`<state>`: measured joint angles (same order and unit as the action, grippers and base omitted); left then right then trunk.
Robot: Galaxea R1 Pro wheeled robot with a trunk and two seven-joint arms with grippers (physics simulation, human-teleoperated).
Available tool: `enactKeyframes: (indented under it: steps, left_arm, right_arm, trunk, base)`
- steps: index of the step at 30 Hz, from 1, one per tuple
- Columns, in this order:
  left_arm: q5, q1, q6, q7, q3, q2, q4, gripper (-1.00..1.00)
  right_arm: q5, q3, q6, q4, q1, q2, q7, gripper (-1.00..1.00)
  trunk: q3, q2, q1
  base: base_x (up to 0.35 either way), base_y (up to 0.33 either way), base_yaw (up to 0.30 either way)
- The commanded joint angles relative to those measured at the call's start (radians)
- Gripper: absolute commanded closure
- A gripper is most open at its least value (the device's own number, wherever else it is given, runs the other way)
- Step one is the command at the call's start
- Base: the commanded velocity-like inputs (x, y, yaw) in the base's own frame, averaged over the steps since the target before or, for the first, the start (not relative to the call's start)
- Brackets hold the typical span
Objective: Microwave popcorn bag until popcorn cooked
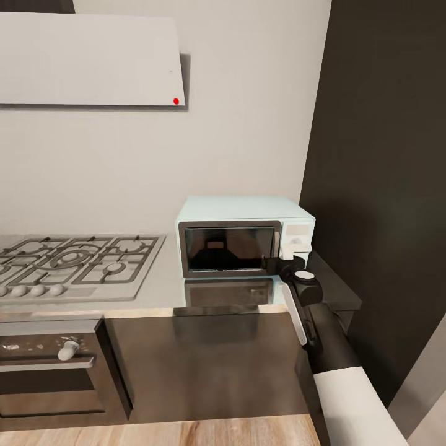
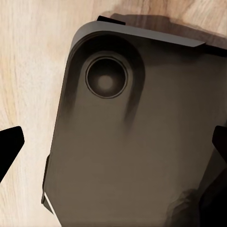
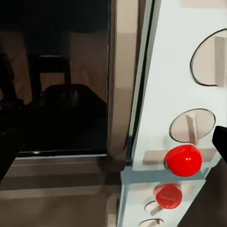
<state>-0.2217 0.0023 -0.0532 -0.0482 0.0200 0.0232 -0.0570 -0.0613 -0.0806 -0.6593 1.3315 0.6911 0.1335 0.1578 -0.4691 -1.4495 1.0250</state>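
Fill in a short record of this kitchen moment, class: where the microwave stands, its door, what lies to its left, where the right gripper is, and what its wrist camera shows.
microwave: pale blue, standing on the countertop beside the dark wall panel
door: shut, dark glass
to its left: gas hob, with the black oven below
right gripper: at the microwave's lower right front corner, by the control panel
right wrist view: red button and a knob on the panel
popcorn bag: cannot tell through the dark glass
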Motion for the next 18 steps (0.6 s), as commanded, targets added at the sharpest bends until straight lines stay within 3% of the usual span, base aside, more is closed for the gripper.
enactKeyframes:
  steps: [1, 4, 18]
  left_arm:
    - [-0.004, 0.0, -0.001, -0.002, 0.001, 0.001, -0.001, -1.0]
    - [-0.004, 0.001, -0.001, -0.002, 0.001, 0.0, -0.001, -1.0]
    - [-0.005, 0.0, 0.0, -0.003, 0.0, 0.0, -0.001, -1.0]
  right_arm:
    - [-0.006, 0.001, -0.006, 0.001, 0.001, 0.0, 0.001, -1.0]
    - [-0.006, 0.016, -0.006, 0.002, 0.0, 0.0, -0.001, -1.0]
    - [-0.008, 0.018, -0.005, 0.006, 0.001, 0.001, 0.006, -1.0]
  trunk:
    - [-0.001, -0.001, 0.0]
    - [-0.001, -0.001, 0.0]
    - [-0.001, -0.001, 0.0]
  base:
    - [0.0, 0.0, 0.0]
    - [0.0, 0.0, 0.0]
    - [0.013, 0.0, 0.0]
